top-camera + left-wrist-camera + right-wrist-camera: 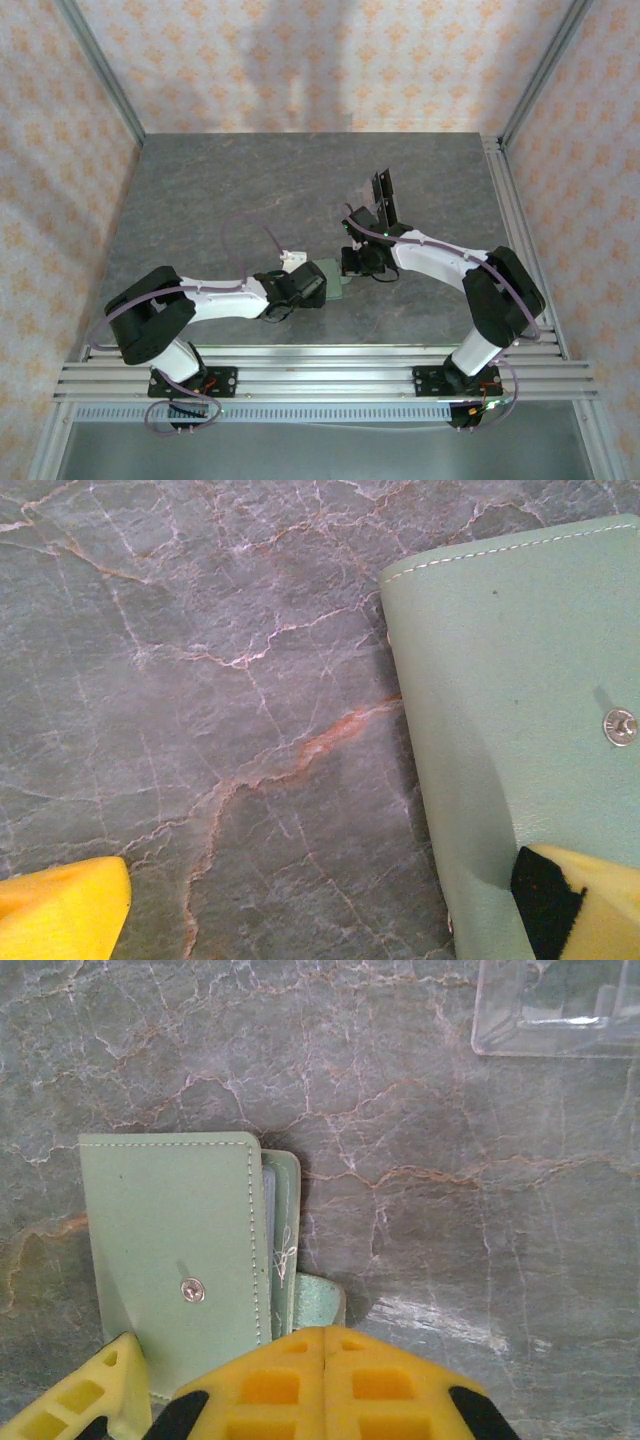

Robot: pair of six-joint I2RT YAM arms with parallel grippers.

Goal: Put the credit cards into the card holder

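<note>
The sage-green card holder [180, 1260] lies folded flat on the marble table, snap stud up. A thin pale edge [268, 1195] shows between its flaps; I cannot tell whether it is a credit card. My right gripper [325, 1345] is shut, its yellow fingertips pressed together over the little closing tab [322, 1300], which lies below them. In the left wrist view the card holder [510, 710] fills the right side. My left gripper [320, 925] is open and low over the table. One of its fingers [580, 900] rests over the wallet's near corner, the other [60, 910] over bare stone.
A clear plastic stand [555, 1010] sits beyond the wallet to the right. From above, dark flat pieces that look like black cards [383, 198] stand upright in it. Both arms meet near the table's middle [335, 278]. Metal rails [520, 250] line the right and near edges.
</note>
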